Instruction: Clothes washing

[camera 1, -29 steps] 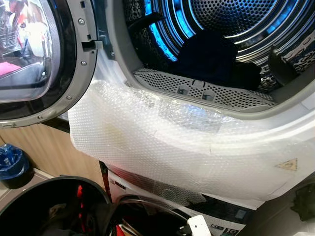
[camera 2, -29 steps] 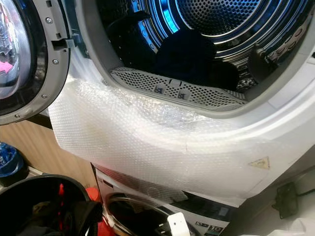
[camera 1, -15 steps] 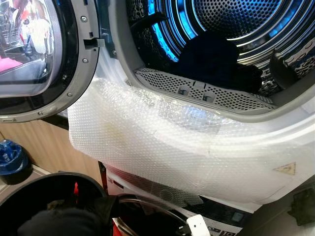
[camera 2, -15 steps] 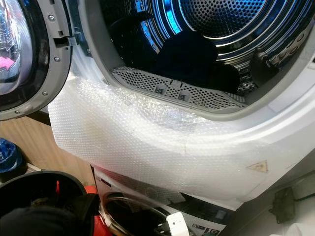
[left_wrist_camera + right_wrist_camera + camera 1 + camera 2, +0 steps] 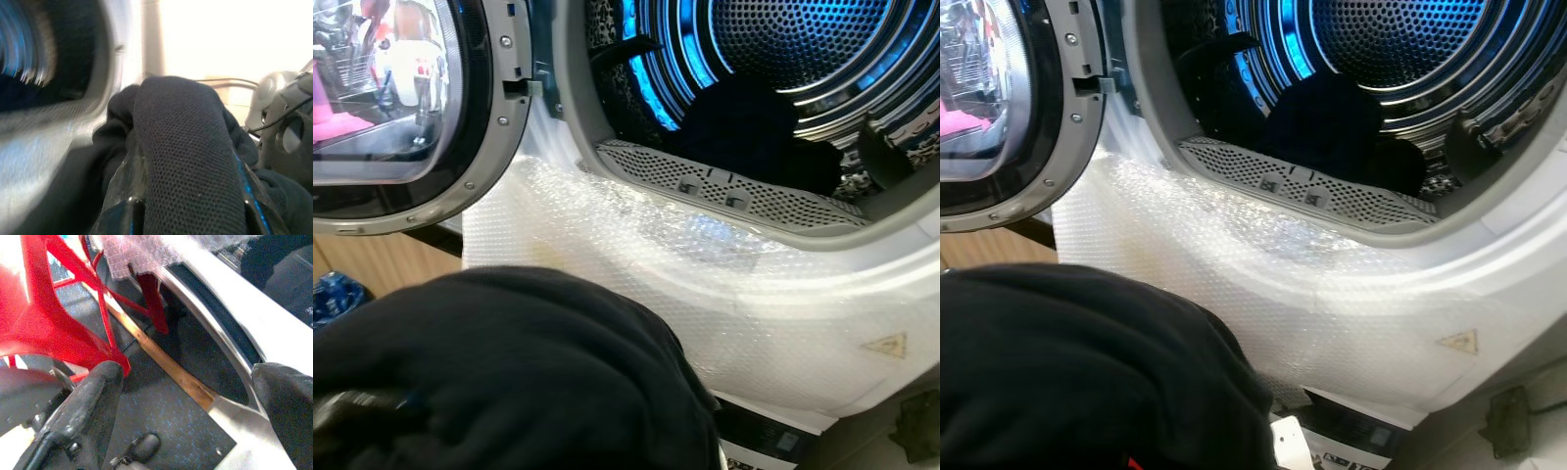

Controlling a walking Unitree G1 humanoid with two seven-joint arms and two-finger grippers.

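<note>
A large dark garment [image 5: 509,372] hangs low in front of me on the left, below the drum's opening. In the left wrist view the same dark cloth [image 5: 186,147] is draped over and between the fingers of my left gripper [image 5: 188,200], which is shut on it. The drum [image 5: 783,49] above stands open and lit blue. More dark clothing [image 5: 754,127] lies inside it, behind the perforated lint grille [image 5: 724,186]. My right gripper [image 5: 190,401] hangs low and open with nothing between its fingers [image 5: 93,401], beside the lower machine's door [image 5: 205,357].
The round glass door [image 5: 401,98] is swung open to the left. Bubble wrap [image 5: 724,294] covers the machine's front below the opening. A red frame [image 5: 49,318] stands on the blue-speckled floor [image 5: 161,431]. A blue object [image 5: 333,294] sits at the far left.
The dark garment has risen from the black basket at the lower left and now covers the basket and the lower machine. The view has shifted slightly.
</note>
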